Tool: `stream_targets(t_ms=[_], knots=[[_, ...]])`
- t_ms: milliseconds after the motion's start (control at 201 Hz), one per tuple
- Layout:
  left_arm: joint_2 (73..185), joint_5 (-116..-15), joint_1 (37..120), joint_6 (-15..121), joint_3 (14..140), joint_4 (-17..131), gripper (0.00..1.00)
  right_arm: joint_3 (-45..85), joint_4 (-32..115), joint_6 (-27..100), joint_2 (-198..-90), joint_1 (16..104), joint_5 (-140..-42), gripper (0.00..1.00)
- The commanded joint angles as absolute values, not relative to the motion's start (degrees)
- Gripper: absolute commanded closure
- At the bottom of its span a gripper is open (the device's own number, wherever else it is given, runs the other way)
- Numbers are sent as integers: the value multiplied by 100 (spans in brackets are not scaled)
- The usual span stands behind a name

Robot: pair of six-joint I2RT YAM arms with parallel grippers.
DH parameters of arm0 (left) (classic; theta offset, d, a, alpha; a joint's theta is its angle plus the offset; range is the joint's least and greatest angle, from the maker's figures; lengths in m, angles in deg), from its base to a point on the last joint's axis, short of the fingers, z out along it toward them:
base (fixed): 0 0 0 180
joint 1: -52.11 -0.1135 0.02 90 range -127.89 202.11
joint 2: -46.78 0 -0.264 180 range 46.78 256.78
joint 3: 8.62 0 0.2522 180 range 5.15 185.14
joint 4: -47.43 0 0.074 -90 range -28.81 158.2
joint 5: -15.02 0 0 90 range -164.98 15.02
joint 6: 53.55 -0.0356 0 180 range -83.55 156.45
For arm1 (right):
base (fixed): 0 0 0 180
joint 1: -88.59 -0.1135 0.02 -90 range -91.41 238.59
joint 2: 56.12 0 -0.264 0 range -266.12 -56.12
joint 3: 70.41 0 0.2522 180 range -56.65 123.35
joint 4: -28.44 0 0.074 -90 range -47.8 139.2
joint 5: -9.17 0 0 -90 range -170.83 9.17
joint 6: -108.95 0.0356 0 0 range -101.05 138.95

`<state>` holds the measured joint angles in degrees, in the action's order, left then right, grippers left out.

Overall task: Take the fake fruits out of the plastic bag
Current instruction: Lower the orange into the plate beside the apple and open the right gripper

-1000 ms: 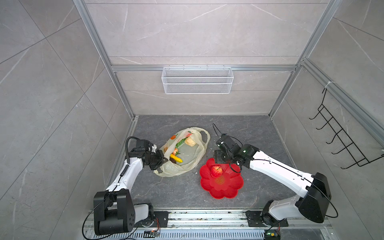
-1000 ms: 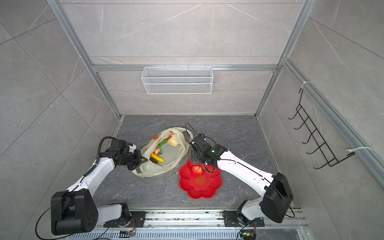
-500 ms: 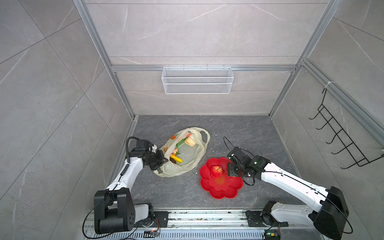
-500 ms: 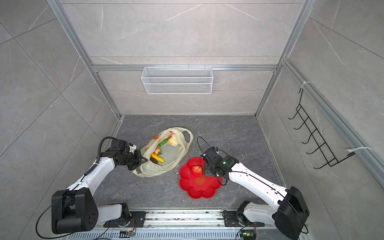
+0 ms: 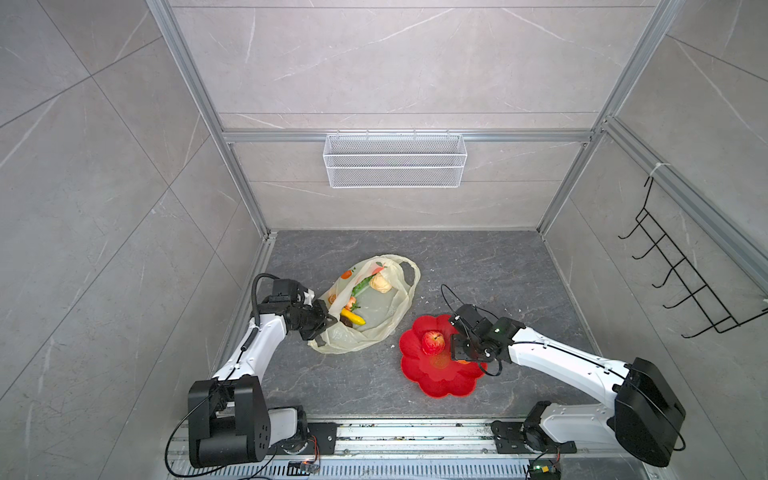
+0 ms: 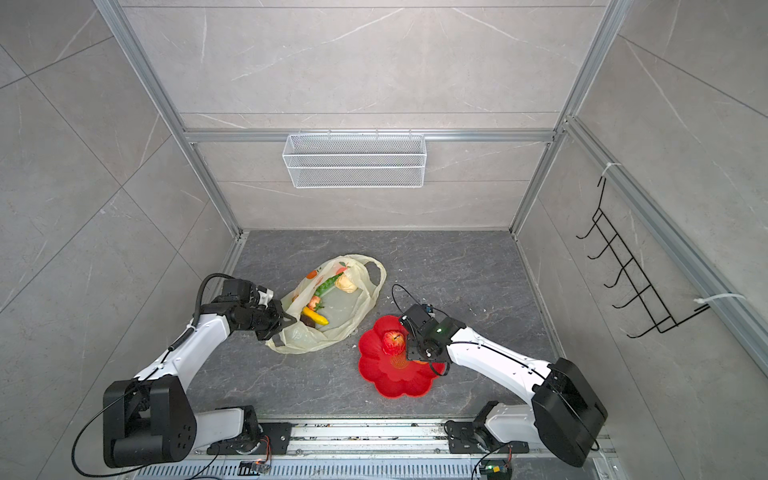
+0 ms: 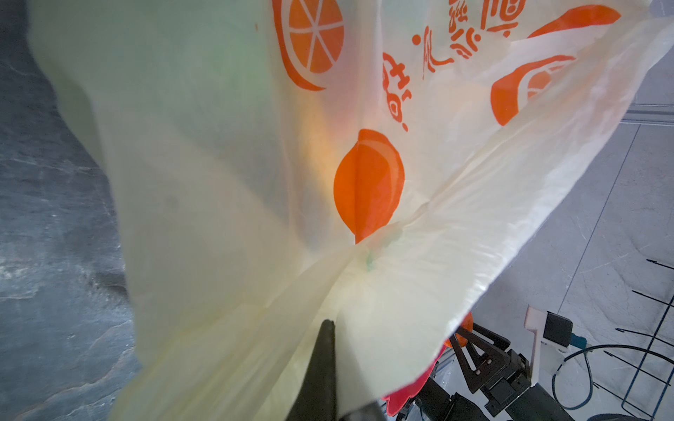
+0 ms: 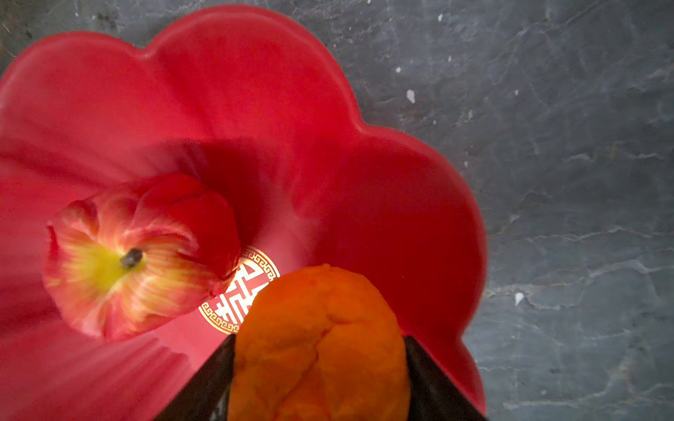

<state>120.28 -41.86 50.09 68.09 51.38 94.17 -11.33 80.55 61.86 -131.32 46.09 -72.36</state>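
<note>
Film of the bag (image 7: 219, 164) fills the left wrist view, so its contents are only faint coloured glows there, and just one dark finger (image 7: 321, 364) of the left claw (image 5: 323, 328) shows. This claw is pressed together, pinching the bag's edge. In both top views a banana (image 5: 354, 318), a green fruit (image 5: 360, 284) and a cream one (image 5: 380, 284) lie inside the bag on the floor (image 5: 478, 266). The right claw (image 8: 319, 340) is over the red plate. Its fingers (image 8: 211, 382), part spread, clamp the orange (image 8: 317, 310) over the plate (image 8: 255, 91), where the apple (image 8: 135, 255) lies.
</note>
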Motion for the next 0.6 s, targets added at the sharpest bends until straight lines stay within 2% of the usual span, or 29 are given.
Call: stream_targets(t_ms=[0,448,592], knots=[[12069,-4053,4973,6667,5208,9451,100,-1237,7782,6306,-13279,4631,-7251,35],[12052,-4044,4973,6669,5204,9456,100,-1091,7358,6220,-13859,4631,-7110,34],[12044,-4044,4971,6664,5208,9451,100,-1078,7324,6210,-13897,4631,-7066,29]])
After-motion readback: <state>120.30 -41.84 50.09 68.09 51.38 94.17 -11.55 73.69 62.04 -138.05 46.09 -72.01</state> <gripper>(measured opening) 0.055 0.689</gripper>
